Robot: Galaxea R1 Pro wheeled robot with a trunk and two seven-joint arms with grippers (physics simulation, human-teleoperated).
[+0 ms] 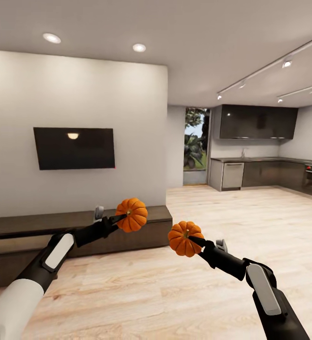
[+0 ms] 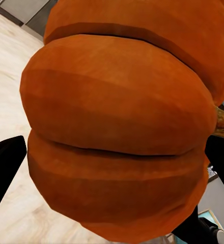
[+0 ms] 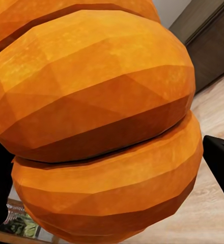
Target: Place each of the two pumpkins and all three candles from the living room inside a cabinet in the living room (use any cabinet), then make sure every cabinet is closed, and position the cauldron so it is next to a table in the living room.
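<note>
Each arm carries an orange ribbed pumpkin in the air. The left gripper (image 1: 124, 218) is shut on one pumpkin (image 1: 132, 215), held just in front of the right end of the long dark brown cabinet (image 1: 28, 241). The right gripper (image 1: 196, 241) is shut on the other pumpkin (image 1: 185, 238), out over the wood floor. In the left wrist view its pumpkin (image 2: 122, 122) sits between two black fingers (image 2: 5, 168). The right wrist view has its pumpkin (image 3: 96, 122) between black fingers (image 3: 221, 162), with the cabinet (image 3: 208, 46) behind. The left cabinet front looks open, the right one closed. Candles and cauldron are out of view.
A black TV (image 1: 74, 148) hangs on the white wall above the cabinet. Light wood floor (image 1: 250, 212) stretches to the right toward a kitchen with dark counters (image 1: 264, 172) and a window (image 1: 196, 139).
</note>
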